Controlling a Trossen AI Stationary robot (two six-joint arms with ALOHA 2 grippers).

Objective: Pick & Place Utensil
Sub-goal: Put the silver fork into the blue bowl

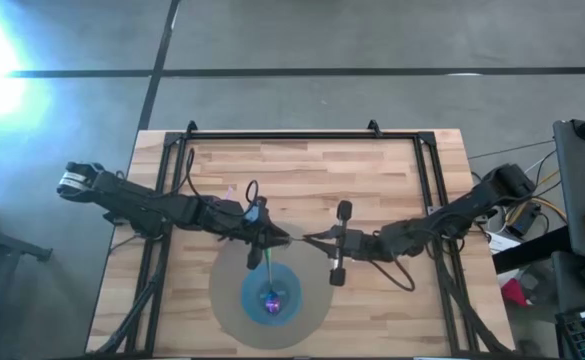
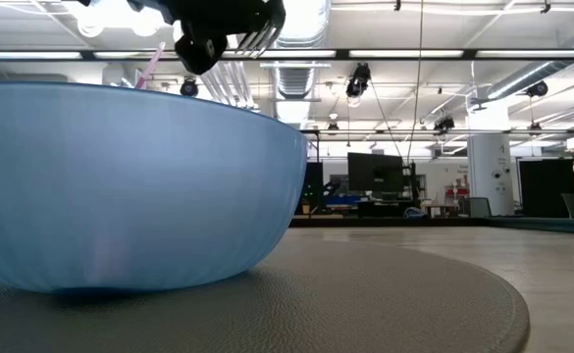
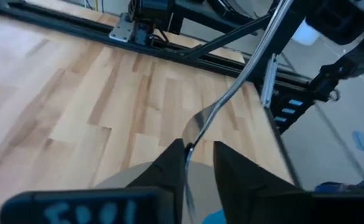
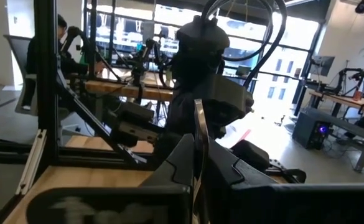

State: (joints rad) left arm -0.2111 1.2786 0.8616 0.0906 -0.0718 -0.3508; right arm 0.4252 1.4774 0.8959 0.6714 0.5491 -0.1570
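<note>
Over the wooden table [image 1: 372,170], the right pincer grips one fork [image 3: 228,93] as the left lets go

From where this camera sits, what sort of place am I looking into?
Probably a robotics lab or workshop in an open industrial hall: exposed ceiling ducts, monitors on desks behind the table, a person seated at a workbench, and a wooden table in a metal frame.

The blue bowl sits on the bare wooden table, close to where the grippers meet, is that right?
Not quite: the high view shows the blue bowl on a round grey mat, not bare wood. It is close to where the left gripper and right gripper meet on the utensil.
</note>
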